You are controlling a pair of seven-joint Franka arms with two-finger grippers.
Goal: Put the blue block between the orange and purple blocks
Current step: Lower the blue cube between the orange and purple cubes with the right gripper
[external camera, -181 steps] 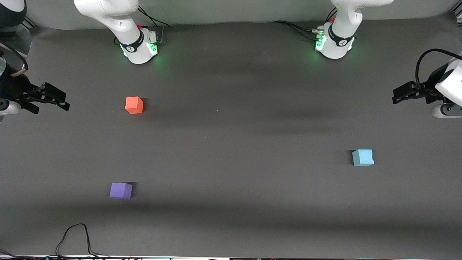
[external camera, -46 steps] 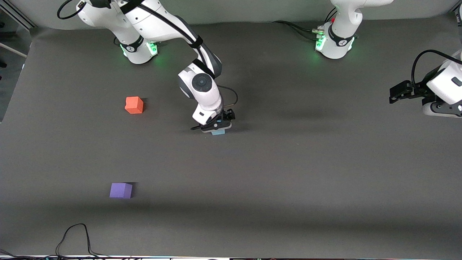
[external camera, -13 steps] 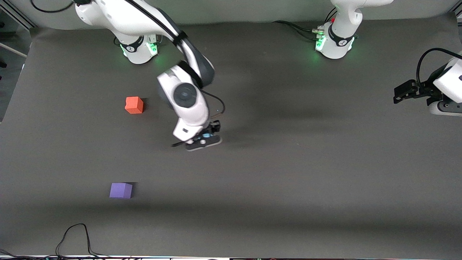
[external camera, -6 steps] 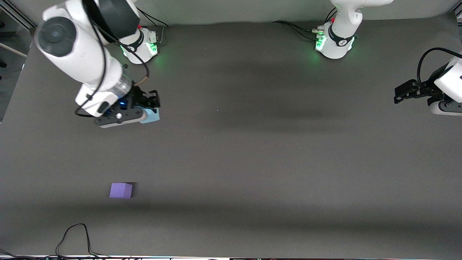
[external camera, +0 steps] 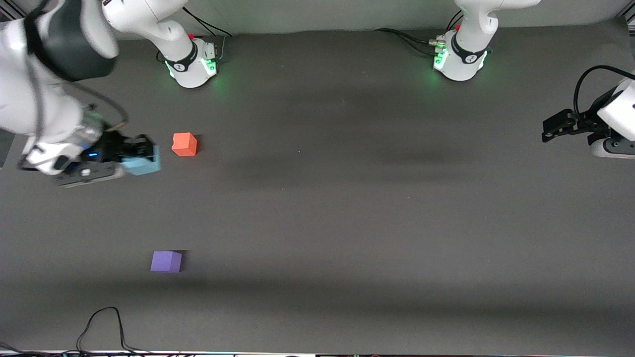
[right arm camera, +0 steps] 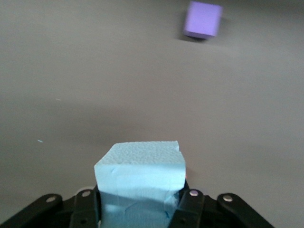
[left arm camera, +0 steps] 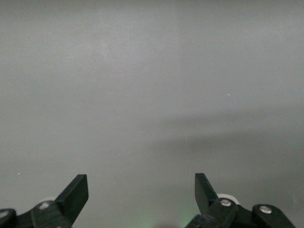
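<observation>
My right gripper [external camera: 134, 156] is shut on the light blue block [external camera: 143, 162] and holds it in the air beside the orange block [external camera: 184, 144], toward the right arm's end of the table. In the right wrist view the blue block [right arm camera: 140, 183] fills the jaws, with the purple block [right arm camera: 203, 19] on the mat ahead. The purple block [external camera: 166, 262] sits nearer the front camera than the orange one. My left gripper [external camera: 549, 127] waits open and empty at the left arm's end of the table; its fingertips [left arm camera: 76, 194] show over bare mat.
A dark grey mat [external camera: 347, 223] covers the table. A black cable [external camera: 101, 325] loops at the front edge near the purple block. The two arm bases [external camera: 191, 64] stand along the back edge.
My right arm has carried the blue block from the table's middle past the orange block toward the right arm's end. The left arm has not moved.
</observation>
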